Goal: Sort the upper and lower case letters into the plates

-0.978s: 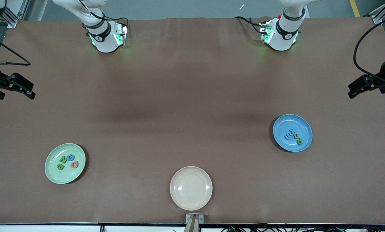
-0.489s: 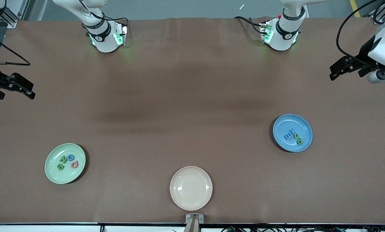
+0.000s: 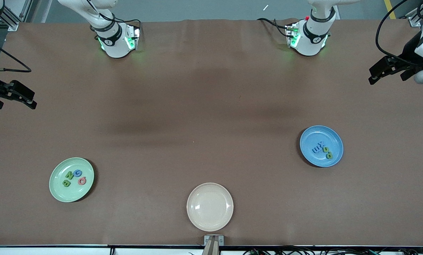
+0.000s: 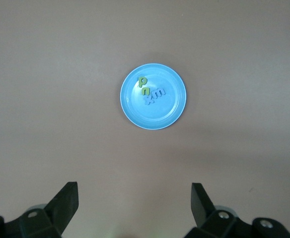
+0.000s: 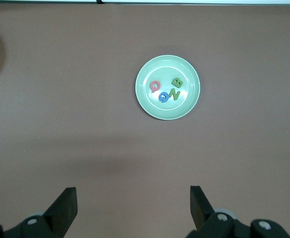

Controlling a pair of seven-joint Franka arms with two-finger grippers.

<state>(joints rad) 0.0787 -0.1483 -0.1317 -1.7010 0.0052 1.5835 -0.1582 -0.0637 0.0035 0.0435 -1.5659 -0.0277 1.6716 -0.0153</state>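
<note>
Four capitals [image 3: 73, 177] are lying in the pale green plate [image 3: 57, 191] near the right arm's end of the table [image 3: 204, 106], and four small letters [image 3: 322, 149] are sitting in the blue plate [image 3: 308, 140] toward the left arm's end. A cream plate [image 3: 210, 219] is sitting at the table's front edge between them. The left gripper [image 3: 376, 73] and right gripper [image 3: 29, 101] are hanging over their end edges, jaws spread wide and gripping nothing.
</note>
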